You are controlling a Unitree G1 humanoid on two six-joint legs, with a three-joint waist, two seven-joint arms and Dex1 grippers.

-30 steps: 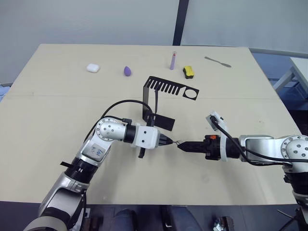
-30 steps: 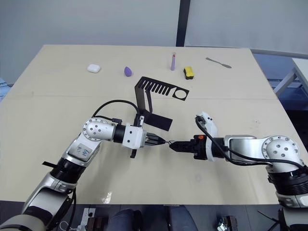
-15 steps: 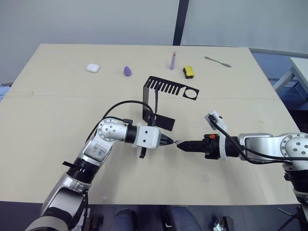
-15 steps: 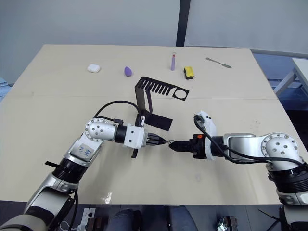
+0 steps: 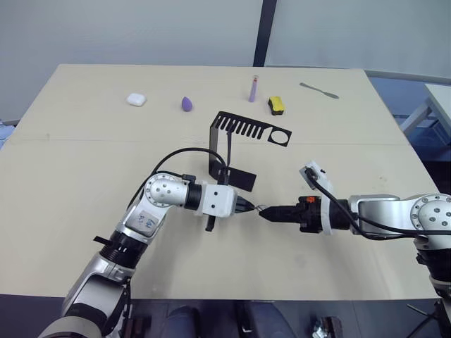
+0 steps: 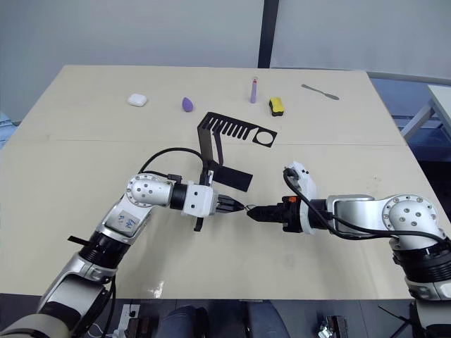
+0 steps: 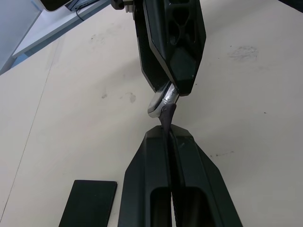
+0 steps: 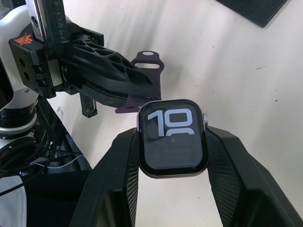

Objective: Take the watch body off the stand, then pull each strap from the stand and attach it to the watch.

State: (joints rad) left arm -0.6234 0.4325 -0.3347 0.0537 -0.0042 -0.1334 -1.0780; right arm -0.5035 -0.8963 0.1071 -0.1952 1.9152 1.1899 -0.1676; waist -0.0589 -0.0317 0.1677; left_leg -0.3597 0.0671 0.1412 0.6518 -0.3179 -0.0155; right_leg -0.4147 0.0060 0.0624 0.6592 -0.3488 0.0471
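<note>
- Two grippers meet tip to tip above the tabletop [image 5: 84, 162], in front of the stand [image 5: 232, 151].
- The left gripper [image 5: 246, 207] points toward the robot's right; its fingers [image 7: 156, 189] are pressed together on a dark purple strap [image 8: 142, 80]. The strap lies along the fingers, its long axis toward the other gripper. Most of it is hidden between the fingers; a holed end and a small tip show in the right wrist view.
- The right gripper [image 5: 266, 213] points toward the robot's left, and its fingers [image 8: 118, 175] clamp the watch body [image 8: 173, 137] by its two sides, the screen with white digits facing the wrist camera.
- The strap tip touches the edge of the watch body; I cannot tell if it is in the slot.
- One more strap [image 5: 230, 151] hangs upright from the stand's slotted plate.
</note>
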